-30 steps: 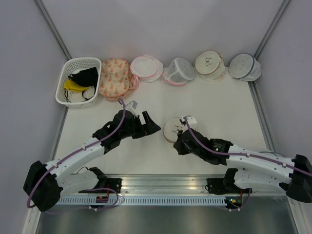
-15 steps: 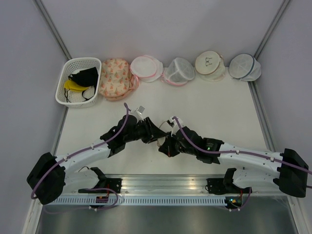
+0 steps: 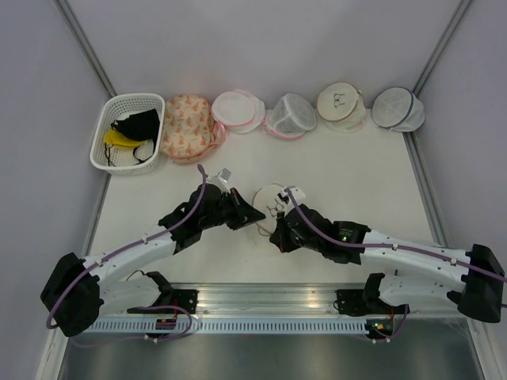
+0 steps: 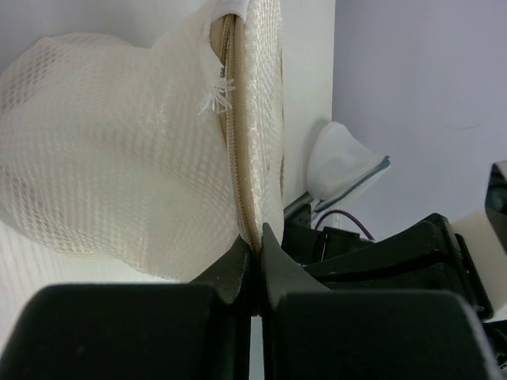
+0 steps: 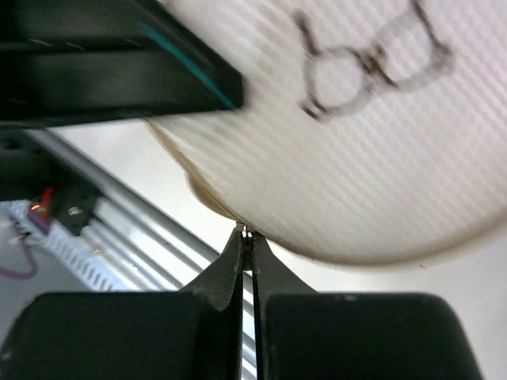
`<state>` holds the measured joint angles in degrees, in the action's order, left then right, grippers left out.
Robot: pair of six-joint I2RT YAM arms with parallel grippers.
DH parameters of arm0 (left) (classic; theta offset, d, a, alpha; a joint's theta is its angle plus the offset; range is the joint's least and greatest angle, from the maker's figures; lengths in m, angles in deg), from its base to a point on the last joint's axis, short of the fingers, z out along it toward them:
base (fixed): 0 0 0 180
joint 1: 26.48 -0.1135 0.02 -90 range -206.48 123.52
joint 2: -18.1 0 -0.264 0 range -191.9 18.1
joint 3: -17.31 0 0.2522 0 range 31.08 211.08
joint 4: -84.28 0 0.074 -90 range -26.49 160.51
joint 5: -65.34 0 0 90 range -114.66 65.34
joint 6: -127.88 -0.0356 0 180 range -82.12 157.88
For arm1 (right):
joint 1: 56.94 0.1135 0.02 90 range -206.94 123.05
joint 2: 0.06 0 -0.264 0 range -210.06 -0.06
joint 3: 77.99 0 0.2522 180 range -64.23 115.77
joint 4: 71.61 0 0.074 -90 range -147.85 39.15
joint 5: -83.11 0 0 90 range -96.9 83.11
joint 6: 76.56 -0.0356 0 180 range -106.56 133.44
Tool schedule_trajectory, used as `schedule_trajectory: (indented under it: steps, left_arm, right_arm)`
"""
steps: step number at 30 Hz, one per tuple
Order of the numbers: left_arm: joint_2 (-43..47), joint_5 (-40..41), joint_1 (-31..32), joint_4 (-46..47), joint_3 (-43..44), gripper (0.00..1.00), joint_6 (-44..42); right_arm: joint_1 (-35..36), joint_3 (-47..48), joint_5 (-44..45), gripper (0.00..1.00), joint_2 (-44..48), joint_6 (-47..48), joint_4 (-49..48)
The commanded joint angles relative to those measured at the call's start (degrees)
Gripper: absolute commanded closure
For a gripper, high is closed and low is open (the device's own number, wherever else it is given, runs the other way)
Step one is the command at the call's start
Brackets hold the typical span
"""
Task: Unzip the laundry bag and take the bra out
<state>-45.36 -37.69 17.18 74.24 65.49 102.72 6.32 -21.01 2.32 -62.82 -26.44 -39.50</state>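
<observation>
Toward the middle of the table (image 3: 372, 186), the laundry bag (image 3: 272, 198) is held at its zip trim (image 4: 236, 154) by the left pincer (image 4: 255, 244), clamped shut, and by the right pincer (image 5: 246, 237), closed seemingly on the pull (image 5: 247, 229); unzipping is judged the step in hand; next the pull must be drawn round.

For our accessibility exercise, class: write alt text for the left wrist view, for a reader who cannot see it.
The left gripper pinches the tan zip seam of the cream mesh laundry bag, whose dome bulges to the left. Black parts of the right arm show behind, at lower right.
</observation>
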Motion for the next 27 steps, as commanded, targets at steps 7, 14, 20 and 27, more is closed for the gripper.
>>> schedule_trajectory:
  steps: [7, 14, 20, 27]
  left_arm:
    - [2.20, 1.53, -5.42, -6.19, 6.27, 0.98, -10.34]
    - [-3.85, -3.04, -6.57, -6.89, 11.63, 0.98, -16.49]
    - [-12.29, -6.21, -8.32, 0.22, 19.63, 0.98, -22.73]
    - [-14.50, 1.76, -9.38, -10.56, 23.34, 0.22, -21.87]
  right_arm:
    - [-0.25, 7.49, 26.72, 1.00, -5.26, -9.24, 33.58]
    - [-0.60, 9.95, 30.35, 0.99, -9.66, -10.49, 32.82]
    - [-0.69, 7.58, 22.96, 1.00, -5.36, -4.69, 23.50]
    - [-0.69, 4.50, 17.77, 1.00, -1.66, -3.54, 16.29]
